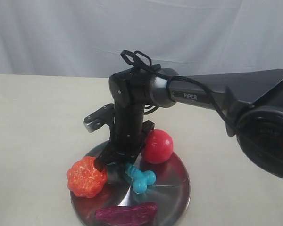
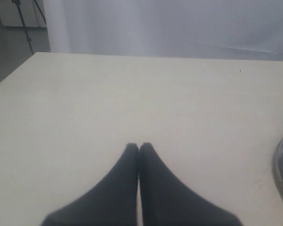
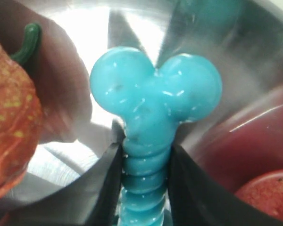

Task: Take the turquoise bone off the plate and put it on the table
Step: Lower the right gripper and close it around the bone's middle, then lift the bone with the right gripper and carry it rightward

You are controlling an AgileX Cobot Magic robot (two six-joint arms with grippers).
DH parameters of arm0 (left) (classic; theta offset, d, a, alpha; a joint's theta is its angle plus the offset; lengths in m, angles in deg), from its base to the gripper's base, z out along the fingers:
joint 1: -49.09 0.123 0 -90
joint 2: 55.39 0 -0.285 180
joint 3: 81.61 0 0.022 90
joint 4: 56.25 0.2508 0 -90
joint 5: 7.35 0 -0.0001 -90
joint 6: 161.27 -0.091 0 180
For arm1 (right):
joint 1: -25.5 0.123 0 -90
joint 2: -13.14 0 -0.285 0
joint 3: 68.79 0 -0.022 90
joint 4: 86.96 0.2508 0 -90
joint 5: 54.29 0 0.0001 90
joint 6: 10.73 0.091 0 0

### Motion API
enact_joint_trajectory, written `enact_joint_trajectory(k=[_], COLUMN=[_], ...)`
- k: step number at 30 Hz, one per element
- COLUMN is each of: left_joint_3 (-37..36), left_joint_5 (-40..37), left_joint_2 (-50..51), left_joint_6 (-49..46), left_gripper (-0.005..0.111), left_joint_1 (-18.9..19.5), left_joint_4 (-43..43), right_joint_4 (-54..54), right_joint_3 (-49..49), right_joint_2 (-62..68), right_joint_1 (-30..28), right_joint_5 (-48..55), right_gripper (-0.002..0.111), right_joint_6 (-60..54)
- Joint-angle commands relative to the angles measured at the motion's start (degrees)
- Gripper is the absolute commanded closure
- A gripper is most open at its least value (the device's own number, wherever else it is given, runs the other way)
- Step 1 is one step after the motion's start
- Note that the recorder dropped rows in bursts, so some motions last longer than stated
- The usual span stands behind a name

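Observation:
The turquoise bone [image 1: 140, 178] lies on the silver plate [image 1: 175, 186], its knobbed end pointing toward the plate's middle. My right gripper [image 1: 123, 167] comes down from above and is shut on the bone's ribbed shaft. In the right wrist view the black fingers [image 3: 106, 181] press both sides of the turquoise bone [image 3: 154, 101], with the right gripper [image 3: 144, 149] just behind the knobs. My left gripper [image 2: 139, 146] is shut on nothing, over the bare cream table [image 2: 132, 94], with the plate rim [image 2: 281, 162] off to one side. The exterior view does not show the left gripper.
Also on the plate are a red apple [image 1: 156, 146], an orange bumpy fruit toy [image 1: 86, 177] and a dark purple toy [image 1: 126, 214] near the front rim. They stand close around the bone. A white curtain hangs behind the table [image 1: 37, 117].

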Motion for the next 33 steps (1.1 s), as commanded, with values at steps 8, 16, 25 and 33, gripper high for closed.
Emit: enact_joint_trajectory(k=[8, 16, 25, 33], left_joint_3=[-0.15, -0.15, -0.15, -0.15], left_joint_5=[0.31, 0.31, 0.31, 0.31], left_joint_2=[-0.07, -0.07, -0.07, -0.07], left_joint_6=[0.24, 0.24, 0.24, 0.24], left_gripper=[0.107, 0.107, 0.107, 0.107], left_joint_1=[0.26, 0.26, 0.26, 0.26], left_joint_4=[-0.14, -0.14, -0.14, -0.14], right_joint_4=[-0.95, -4.41, -4.41, -2.98], right_joint_3=[-0.17, -0.17, 0.23, 0.76], right_joint_2=[-11.99, -24.76, -34.96, -38.06], right_joint_1=[-0.12, -2.82, -14.07, -21.77], right_joint_5=[2.22, 6.04, 8.38, 8.38], right_gripper=[0.109, 0.109, 0.109, 0.109], right_joint_6=[2.36, 7.94, 8.83, 8.60])
